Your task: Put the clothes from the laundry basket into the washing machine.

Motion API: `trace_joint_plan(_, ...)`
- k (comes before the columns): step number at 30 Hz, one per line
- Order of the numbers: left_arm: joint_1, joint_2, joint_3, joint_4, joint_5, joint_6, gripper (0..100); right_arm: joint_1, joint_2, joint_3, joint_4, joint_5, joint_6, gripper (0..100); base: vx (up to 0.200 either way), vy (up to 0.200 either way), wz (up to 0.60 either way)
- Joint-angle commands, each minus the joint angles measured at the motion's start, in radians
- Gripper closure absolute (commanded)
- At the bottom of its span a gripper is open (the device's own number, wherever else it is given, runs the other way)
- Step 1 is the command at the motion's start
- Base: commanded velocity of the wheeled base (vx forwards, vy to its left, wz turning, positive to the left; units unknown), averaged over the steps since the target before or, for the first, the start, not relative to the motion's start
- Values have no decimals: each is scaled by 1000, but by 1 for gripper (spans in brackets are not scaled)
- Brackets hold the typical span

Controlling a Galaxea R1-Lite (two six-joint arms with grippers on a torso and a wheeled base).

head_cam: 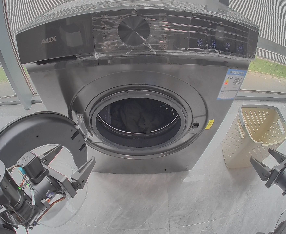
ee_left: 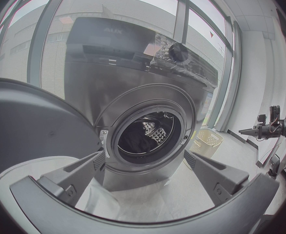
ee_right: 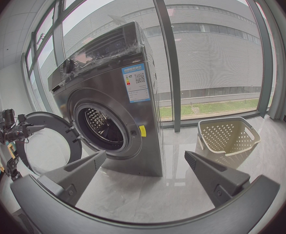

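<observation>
A grey front-loading washing machine (head_cam: 136, 82) stands ahead with its round door (head_cam: 36, 137) swung open to the left. Dark clothes (head_cam: 133, 116) lie inside the drum (ee_left: 143, 140). A cream perforated laundry basket (head_cam: 256, 134) stands on the floor right of the machine; I see no clothes in it (ee_right: 229, 138). My left gripper (head_cam: 73, 161) is open in front of the open door, low on the left. My right gripper (head_cam: 267, 161) is open too, just in front of the basket at the right edge.
Pale tiled floor (head_cam: 156, 199) stretches in front of the machine. Glass walls and window posts (head_cam: 6, 49) stand behind and beside it. The open door takes up the floor space at the left.
</observation>
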Motion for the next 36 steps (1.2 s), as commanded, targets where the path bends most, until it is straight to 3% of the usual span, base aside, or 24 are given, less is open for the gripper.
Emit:
trace_joint_plan(1,29,-149,63,19,4,27,0,-4,-257,17,168,1,-21,0,-200,0,0)
trace_joint_plan(7,67,-345,63,157,20,32,0,-46,-503,17,392,9,-30,0,-200,0,0)
trace_joint_plan(9,113,-457,63,295,20,28,0,-95,-670,13,510,24,-55,0,-200,0,0)
trace_joint_plan(13,144,-598,63,435,11,18,0,-135,-812,-20,637,39,-57,0,-200,0,0)
trace_joint_plan(17,239,-752,63,588,5,5,0,-167,-981,-66,835,39,-53,0,-100,0,0)
trace_joint_plan(19,257,-789,63,623,4,-1,0,-169,-986,-67,833,32,-46,0,0,0,0)
trace_joint_plan(24,381,-997,63,852,-10,-8,0,-170,-980,-56,780,9,-44,0,0,0,0)
trace_joint_plan(26,434,-1094,63,956,-12,-5,0,-215,-978,-63,793,-21,-46,0,0,0,0)
trace_joint_plan(27,434,-1094,63,956,-12,-5,0,-215,-978,-63,793,-21,-46,0,0,0,0)
trace_joint_plan(28,474,-1160,63,1028,-18,-1,0,-264,-973,-79,800,-7,-49,0,0,0,0)
trace_joint_plan(29,510,-1223,63,1116,-41,1,0,-307,-973,-86,803,45,-52,0,0,0,0)
trace_joint_plan(30,510,-1223,63,1116,-41,1,0,-307,-973,-86,803,45,-52,0,0,0,0)
trace_joint_plan(31,543,-1322,63,1251,-90,2,0,-354,-1004,-36,824,137,-66,0,0,0,0)
trace_joint_plan(32,549,-1330,61,1289,-102,-14,0,-363,-1044,17,867,167,-72,0,0,0,0)
trace_joint_plan(34,561,-1313,63,1265,-99,-11,0,-360,-1079,8,948,144,-93,0,0,0,0)
trace_joint_plan(36,602,-1313,63,1257,-105,21,0,-362,-1072,17,967,71,-98,0,0,0,0)
